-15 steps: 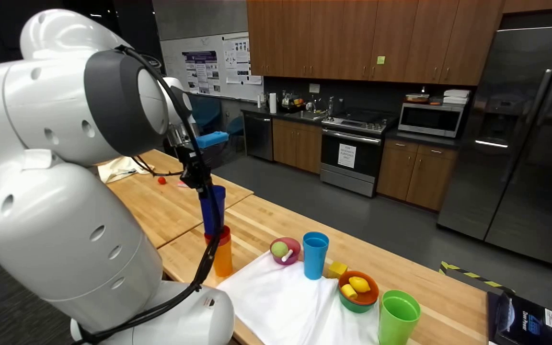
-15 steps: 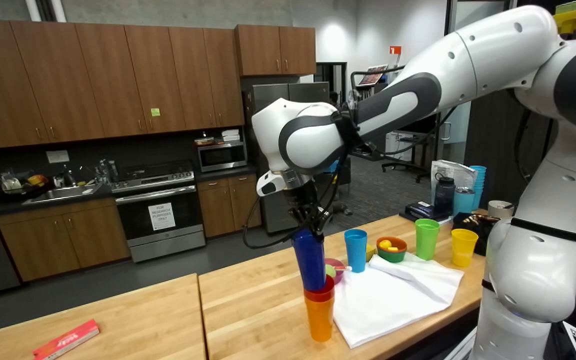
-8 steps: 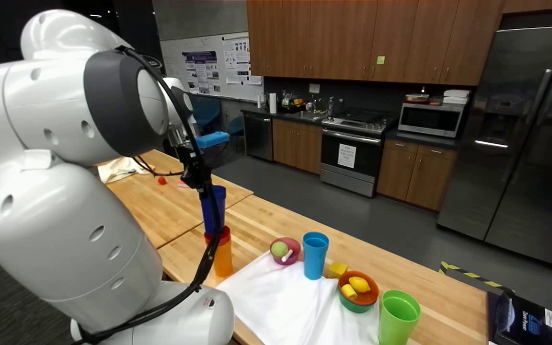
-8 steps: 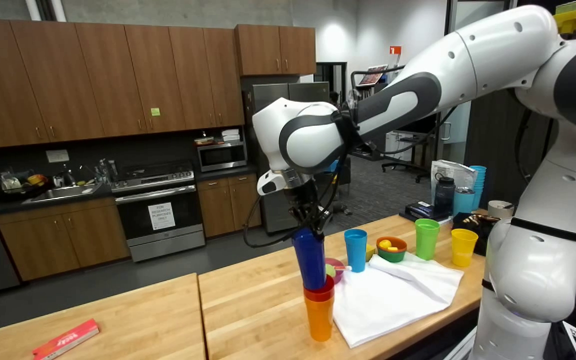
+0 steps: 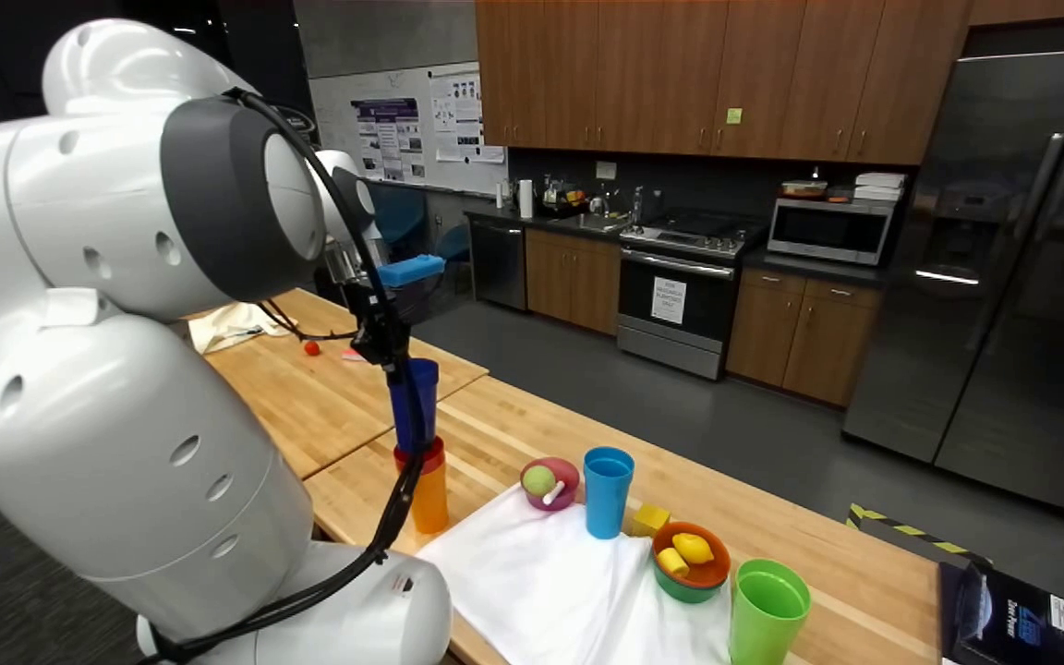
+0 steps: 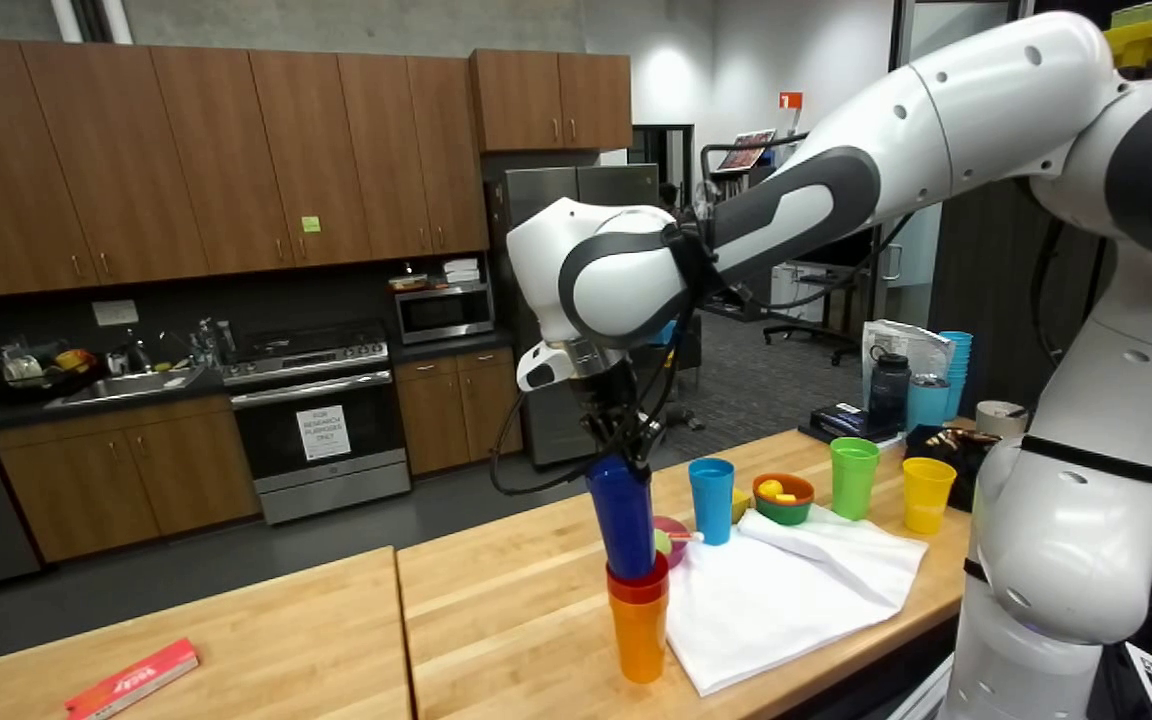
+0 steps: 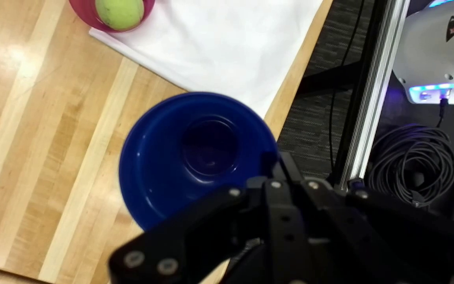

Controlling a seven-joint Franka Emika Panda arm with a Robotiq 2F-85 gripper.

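Gripper [image 7: 277, 167] pinched the blue cup [image 6: 623, 517] above the orange cup [image 6: 641, 645], base hidden by the red cup [image 6: 642, 591]; near the orange cup, a pink bowl [image 7: 83, 10], cropped in wrist view, held a ball [image 7: 120, 12].

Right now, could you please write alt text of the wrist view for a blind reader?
A black pincer grips a dark blue cup by its rim, seen from above. The wooden table below bears a white cloth and a pink bowl holding a green ball.
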